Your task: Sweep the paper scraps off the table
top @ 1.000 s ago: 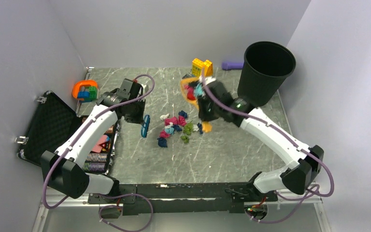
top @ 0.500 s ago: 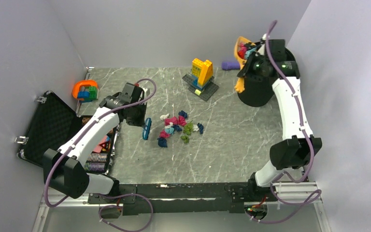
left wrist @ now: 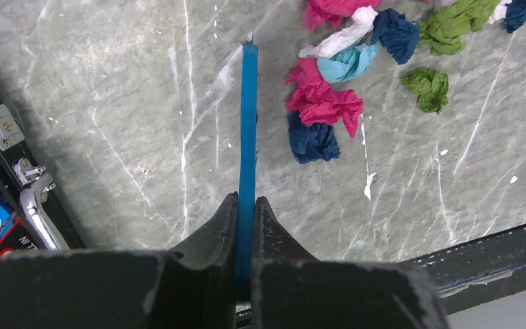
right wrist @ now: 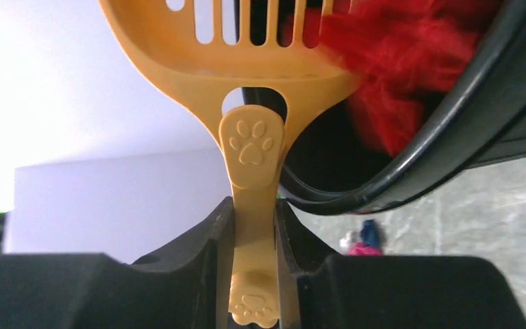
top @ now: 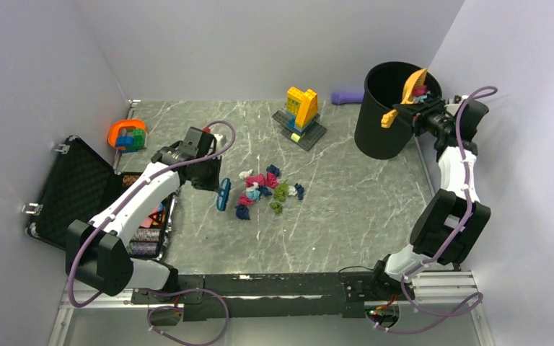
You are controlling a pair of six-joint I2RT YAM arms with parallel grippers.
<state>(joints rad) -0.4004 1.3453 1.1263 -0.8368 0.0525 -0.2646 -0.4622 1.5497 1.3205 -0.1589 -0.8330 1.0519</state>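
Observation:
A heap of paper scraps (top: 265,189), magenta, teal, dark blue, green and white, lies mid-table (top: 346,202); it also shows in the left wrist view (left wrist: 329,103). My left gripper (top: 213,176) is shut on a thin blue brush (top: 222,194), seen edge-on in the left wrist view (left wrist: 248,137), just left of the heap. My right gripper (top: 418,114) is shut on the handle of an orange slotted scoop (top: 410,90), tilted over the black bin (top: 386,108). Red scraps (right wrist: 397,62) slide from the scoop (right wrist: 246,62) into the bin (right wrist: 452,123).
A yellow-blue brick build (top: 301,112) stands at the back centre. An orange-and-blue toy (top: 127,135) sits at the back left. An open black foam-lined case (top: 79,187) lies at the left edge. A purple object (top: 346,96) lies just left of the bin.
My right arm carried the loaded scoop from the table's middle up to the bin and has tipped it over the rim. The left gripper with the brush came down slightly.

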